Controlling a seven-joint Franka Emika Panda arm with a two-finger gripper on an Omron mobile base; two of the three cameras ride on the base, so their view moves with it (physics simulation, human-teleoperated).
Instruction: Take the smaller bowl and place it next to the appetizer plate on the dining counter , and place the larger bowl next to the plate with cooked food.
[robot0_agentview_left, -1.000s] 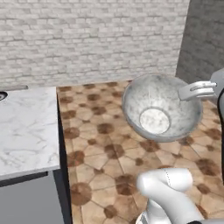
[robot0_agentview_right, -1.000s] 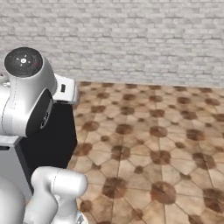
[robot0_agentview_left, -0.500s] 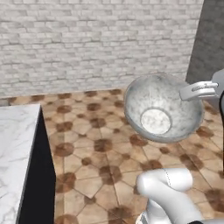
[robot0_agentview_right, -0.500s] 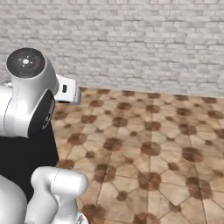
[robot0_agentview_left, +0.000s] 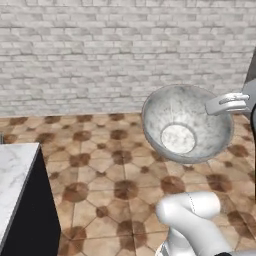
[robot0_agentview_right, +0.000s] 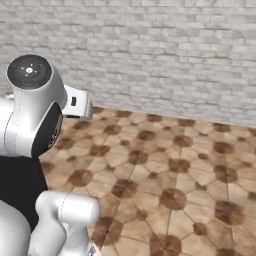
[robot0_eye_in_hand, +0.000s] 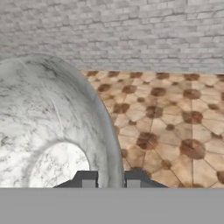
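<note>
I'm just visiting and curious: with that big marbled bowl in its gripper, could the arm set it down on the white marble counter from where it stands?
Probably not yet. The gripper holds the larger bowl above tiled floor, and the dining counter sits far to its left.

The larger bowl (robot0_agentview_left: 187, 125) is hanging in the air above the floor (robot0_agentview_left: 110, 170), tilted on its side, with its opening facing the left base camera. The jaws are sitting at its right rim, apparently one on each side of the wall. The bench (robot0_agentview_left: 15, 175) is standing well apart at lower left. A wall (robot0_agentview_left: 125, 55) is running behind everything.
</note>
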